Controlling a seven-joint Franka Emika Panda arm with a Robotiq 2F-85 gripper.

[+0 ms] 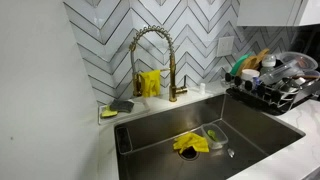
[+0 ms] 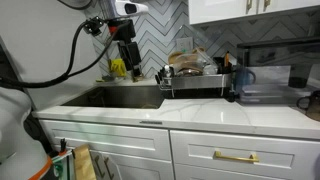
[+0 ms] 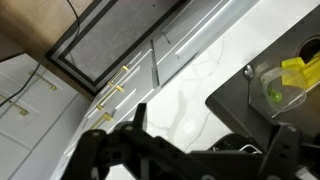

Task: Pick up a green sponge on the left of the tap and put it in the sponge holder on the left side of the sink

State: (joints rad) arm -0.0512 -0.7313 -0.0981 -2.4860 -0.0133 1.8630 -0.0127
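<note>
While gripper [image 3: 212, 122] gapes: one green sponge [image 1: 122, 105], one tap [image 1: 175, 75]

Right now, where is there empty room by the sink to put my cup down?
The white counter left of the sink is bare, up to the sponge by the wall. In an exterior view, the front strip before the dish rack is bare too. Crowded: the dish rack itself, and the sink's middle, where a yellow glove lies.
</note>
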